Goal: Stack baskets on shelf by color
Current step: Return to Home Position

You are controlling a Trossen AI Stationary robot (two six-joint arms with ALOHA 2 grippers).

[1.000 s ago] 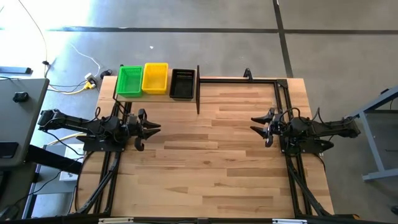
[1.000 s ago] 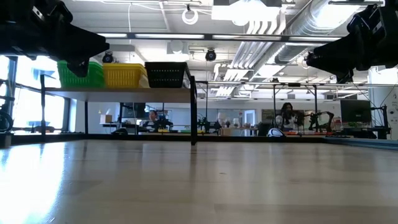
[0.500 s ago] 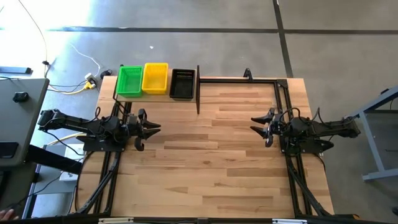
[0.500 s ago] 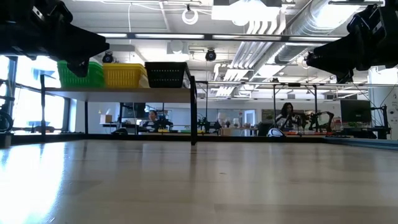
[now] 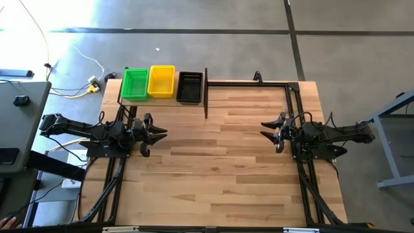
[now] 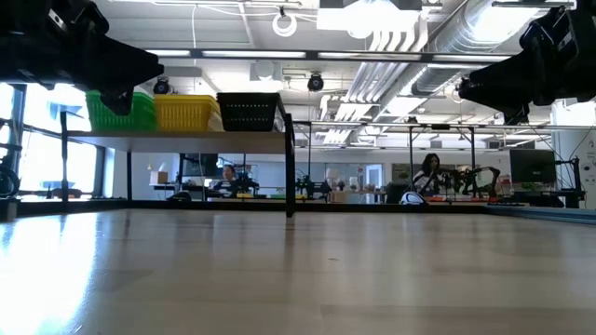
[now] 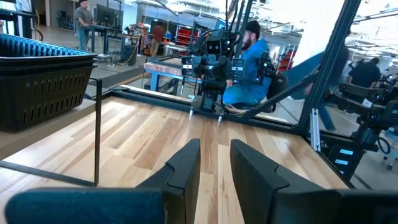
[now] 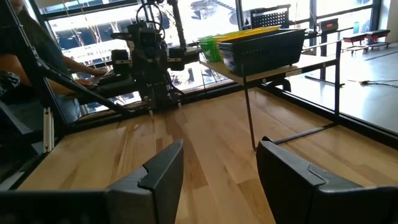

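- The room behind the wooden table [image 5: 226, 162] is a big workshop with white pipes under the ceiling; a person [image 6: 430, 170] is far in the back.
- The shelf [image 6: 186, 140] stands at the far left corner of the table, and the baskets are on its board in one row.
- The green baskets [image 5: 135, 84] are at the left end, the yellow baskets [image 5: 161, 81] are in the middle, and the black baskets [image 5: 189, 87] are at the right end. Each colour touches the next one.
- How many baskets are in each pile, I cannot tell.
- The left gripper [image 5: 160, 133] hangs above the left side of the table, well apart from the shelf. Its fingers [image 7: 183, 168] are parted only a little, and nothing is between them.
- The right gripper [image 5: 266, 129] hangs above the right side and faces the left one. Its fingers [image 8: 163, 171] are parted wider, and they hold nothing and touch nothing.
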